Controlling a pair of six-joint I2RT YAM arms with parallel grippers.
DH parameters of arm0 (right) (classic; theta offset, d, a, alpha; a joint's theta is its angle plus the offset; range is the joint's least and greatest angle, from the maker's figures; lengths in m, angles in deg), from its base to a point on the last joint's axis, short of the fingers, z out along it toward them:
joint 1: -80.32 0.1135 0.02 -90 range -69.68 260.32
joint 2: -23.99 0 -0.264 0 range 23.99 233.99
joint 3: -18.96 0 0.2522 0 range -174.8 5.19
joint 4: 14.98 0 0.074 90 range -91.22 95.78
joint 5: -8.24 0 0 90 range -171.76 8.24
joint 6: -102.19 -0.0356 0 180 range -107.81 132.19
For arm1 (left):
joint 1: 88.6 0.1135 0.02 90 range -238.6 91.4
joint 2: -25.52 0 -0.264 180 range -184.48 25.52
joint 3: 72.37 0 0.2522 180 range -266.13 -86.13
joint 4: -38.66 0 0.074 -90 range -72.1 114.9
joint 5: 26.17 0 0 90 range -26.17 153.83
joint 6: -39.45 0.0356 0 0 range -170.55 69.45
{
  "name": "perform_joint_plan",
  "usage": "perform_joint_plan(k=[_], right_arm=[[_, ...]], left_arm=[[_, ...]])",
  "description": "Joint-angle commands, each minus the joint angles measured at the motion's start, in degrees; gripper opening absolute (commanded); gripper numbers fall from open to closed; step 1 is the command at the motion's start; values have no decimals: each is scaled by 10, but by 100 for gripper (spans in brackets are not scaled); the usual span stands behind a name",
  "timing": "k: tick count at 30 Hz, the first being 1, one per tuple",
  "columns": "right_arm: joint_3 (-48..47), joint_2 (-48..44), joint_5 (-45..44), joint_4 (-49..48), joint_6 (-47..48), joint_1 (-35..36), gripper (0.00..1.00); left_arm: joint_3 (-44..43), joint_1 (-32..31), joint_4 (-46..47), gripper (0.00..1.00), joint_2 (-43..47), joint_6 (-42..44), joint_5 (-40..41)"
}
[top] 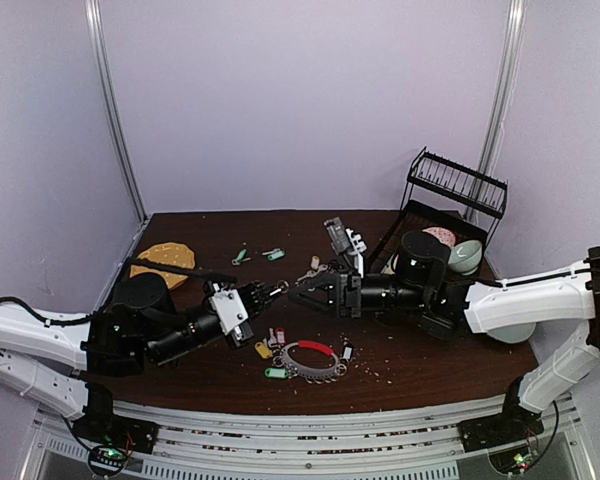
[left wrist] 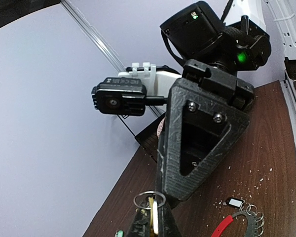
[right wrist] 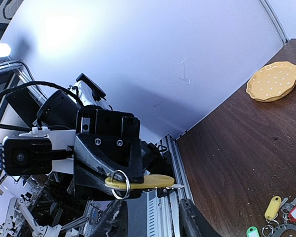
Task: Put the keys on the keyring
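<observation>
Barely begun: left jaws pinch shut on a yellow-tagged metal key (right wrist: 140, 181) in midair, right jaws gape empty. The large red-and-beaded-chain keyring (top: 317, 349) lies on the brown desk (top: 430, 370), loose tagged keys (top: 275, 374) beside it.

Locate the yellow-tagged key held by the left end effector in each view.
Top external: too small to see, at left end effector tip, centre.
Left wrist: yellow-tagged key bottom centre, gripped.
Right wrist: yellow-tagged key lower centre-left.
Shared landmark: brown table.

Left tool (top: 276, 291) close before right tool (top: 300, 292)
</observation>
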Motion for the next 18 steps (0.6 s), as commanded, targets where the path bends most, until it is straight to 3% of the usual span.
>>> perform_joint_plan(k=[1, 12, 18], right_arm=[[-21, 7, 17, -37, -3, 4, 36], [-39, 15, 30, -45, -1, 13, 32], [-45, 13, 27, -38, 6, 15, 10]], left_arm=[[-2, -5, 32, 0, -2, 9, 9], [-1, -8, 29, 0, 0, 8, 16], [-1, -8, 26, 0, 1, 9, 19]])
